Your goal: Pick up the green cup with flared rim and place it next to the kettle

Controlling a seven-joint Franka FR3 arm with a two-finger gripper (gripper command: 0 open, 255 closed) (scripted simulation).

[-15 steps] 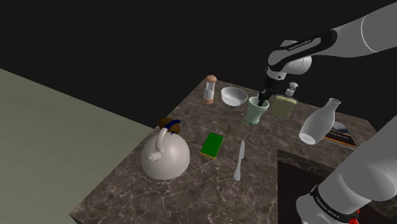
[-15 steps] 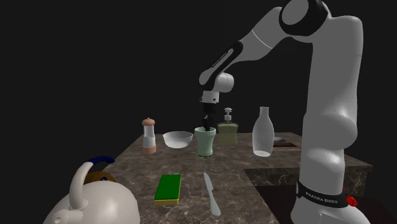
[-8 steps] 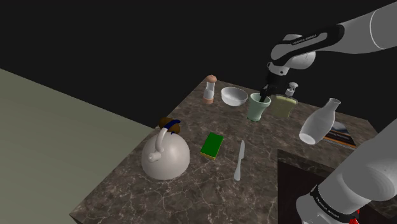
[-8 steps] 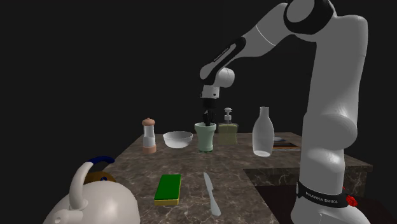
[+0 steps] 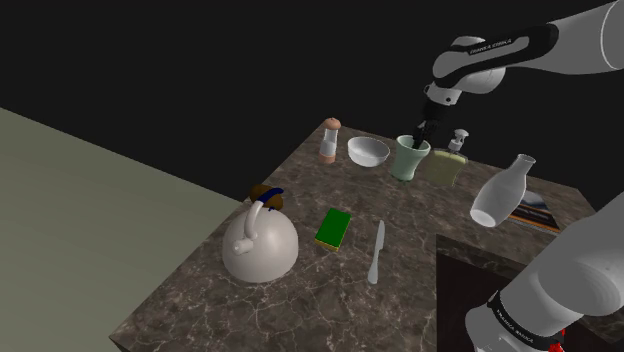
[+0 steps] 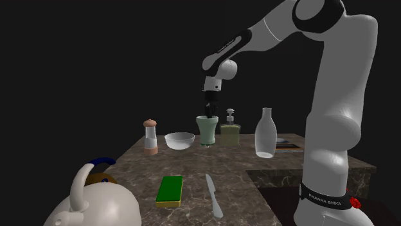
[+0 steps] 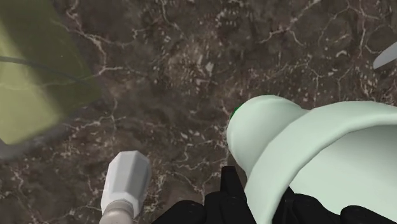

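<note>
The black gripper (image 5: 421, 138) points straight down and pinches one side of the pale green cup (image 5: 406, 165). One finger (image 7: 231, 189) is on the outside of the cup's wall and the other goes down inside. So the jaws are almost closed, with just the thin wall between them. I think it holds the cup this way because the top flares out wide, and the thin wall is easier to pinch.

The cup hangs upright under the hand at the far end of the dark marble counter (image 5: 200, 300). It is between the clear bowl (image 5: 368, 152) and the soap dispenser (image 5: 447, 165). It looks a little off the counter (in the wrist view you can see bare marble past the cup's bottom).

The kettle (image 5: 262, 245) sits well apart from the cup, at the near end, toward the shoulder view's left. A green sponge (image 5: 333, 228) and a knife (image 5: 376, 250) lie on the way there. I think the cup has to ride high enough to pass over them, then come down on the bare marble just beside the kettle. The grip is on one side only, so a fast swing could make the cup tip or slip.
</note>
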